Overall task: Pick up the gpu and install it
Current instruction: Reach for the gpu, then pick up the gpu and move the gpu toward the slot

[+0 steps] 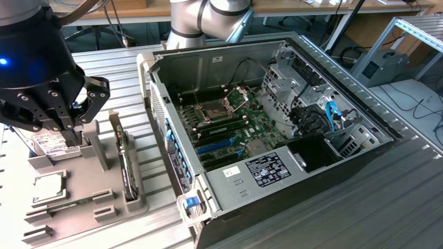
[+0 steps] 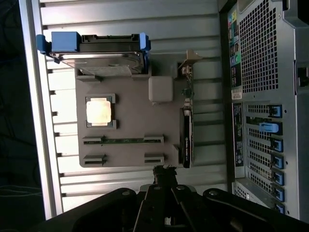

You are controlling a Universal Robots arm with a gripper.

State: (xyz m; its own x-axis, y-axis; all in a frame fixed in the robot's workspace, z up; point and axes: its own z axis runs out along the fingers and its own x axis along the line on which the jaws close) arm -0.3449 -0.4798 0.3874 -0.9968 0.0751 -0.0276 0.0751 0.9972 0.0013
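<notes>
GPU (image 2: 186, 137) stands on edge in tray (image 2: 125, 130) slot on desk (image 2: 120, 19), beside case (image 2: 270, 58), ungrasped. Gripper (image 2: 164, 170) hovers near tray; fingers closed, empty. Pickup and install outstanding.

Robotics lab (robot arm (image 1: 201, 18), opened PC case (image 1: 207, 65))

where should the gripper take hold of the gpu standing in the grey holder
Probably grip the gpu by its free upper edge, around mid-length, coming straight down from above and closing across its two flat faces. It stands on edge in a slot of the grey holder, so only that thin upper part is exposed.
</notes>
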